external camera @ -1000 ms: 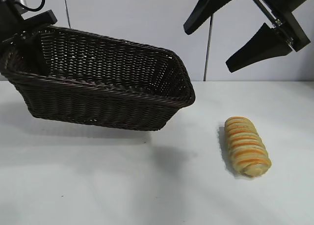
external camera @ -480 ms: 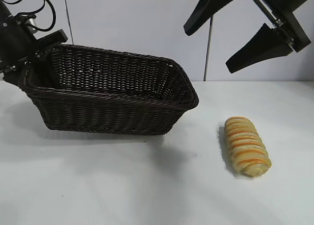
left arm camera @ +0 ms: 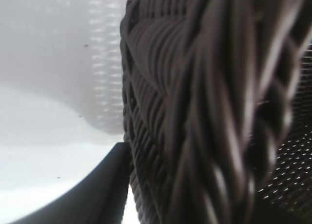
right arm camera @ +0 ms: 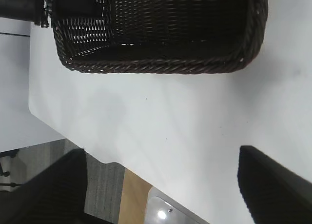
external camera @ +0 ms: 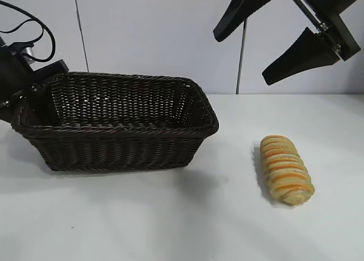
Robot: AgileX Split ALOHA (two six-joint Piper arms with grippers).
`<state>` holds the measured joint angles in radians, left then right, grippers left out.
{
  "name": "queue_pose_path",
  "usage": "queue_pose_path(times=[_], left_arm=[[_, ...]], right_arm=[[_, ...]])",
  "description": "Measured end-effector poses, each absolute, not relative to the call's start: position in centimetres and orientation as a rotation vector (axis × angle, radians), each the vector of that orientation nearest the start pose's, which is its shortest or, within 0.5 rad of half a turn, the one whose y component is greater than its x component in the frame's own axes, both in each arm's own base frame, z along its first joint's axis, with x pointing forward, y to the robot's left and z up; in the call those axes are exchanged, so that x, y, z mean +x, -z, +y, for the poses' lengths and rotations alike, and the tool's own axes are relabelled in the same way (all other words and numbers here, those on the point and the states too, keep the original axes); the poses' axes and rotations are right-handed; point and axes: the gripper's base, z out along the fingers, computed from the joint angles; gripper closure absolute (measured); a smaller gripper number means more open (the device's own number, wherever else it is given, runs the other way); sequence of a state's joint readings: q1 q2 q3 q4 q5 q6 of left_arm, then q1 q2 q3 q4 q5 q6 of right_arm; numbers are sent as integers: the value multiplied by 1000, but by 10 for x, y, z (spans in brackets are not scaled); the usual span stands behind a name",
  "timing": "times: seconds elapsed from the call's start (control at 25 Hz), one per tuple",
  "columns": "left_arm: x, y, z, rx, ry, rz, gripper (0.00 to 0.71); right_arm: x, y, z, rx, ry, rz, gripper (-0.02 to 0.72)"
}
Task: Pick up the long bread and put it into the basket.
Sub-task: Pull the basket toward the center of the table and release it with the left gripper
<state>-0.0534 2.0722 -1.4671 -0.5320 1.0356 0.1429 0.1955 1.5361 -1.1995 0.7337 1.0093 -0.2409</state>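
A: Since the earlier frame the basket (external camera: 116,120) has dropped level onto the table (external camera: 170,215), its end rim pinched by the left gripper (external camera: 28,93).

B: Probably flat, though its base is hard to see. Let go gently. The long bread (external camera: 286,169) lies well right, beneath the right gripper (external camera: 273,42), wide open and empty.

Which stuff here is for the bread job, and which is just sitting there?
For the job:
- long bread, lying on the table
- basket, its far-left end gripped by the left gripper
- right gripper, open, up above the bread

Just there:
- white table
- wall behind
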Motion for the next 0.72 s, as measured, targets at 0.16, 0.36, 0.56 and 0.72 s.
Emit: queue_pose_path(times=[0.16, 0.36, 0.56, 0.72], left_arm=[[401, -166, -71, -80, 710, 3026, 445], [400, -165, -69, -71, 684, 3038, 445], [400, -164, -68, -58, 663, 3048, 373], [399, -164, -68, -57, 661, 3052, 157]], right_arm=[[294, -299, 111, -174, -934, 2668, 125], [294, -299, 111, -174, -934, 2668, 125], [294, -299, 111, -174, -934, 2667, 125], [294, -299, 111, -174, -934, 2667, 125]])
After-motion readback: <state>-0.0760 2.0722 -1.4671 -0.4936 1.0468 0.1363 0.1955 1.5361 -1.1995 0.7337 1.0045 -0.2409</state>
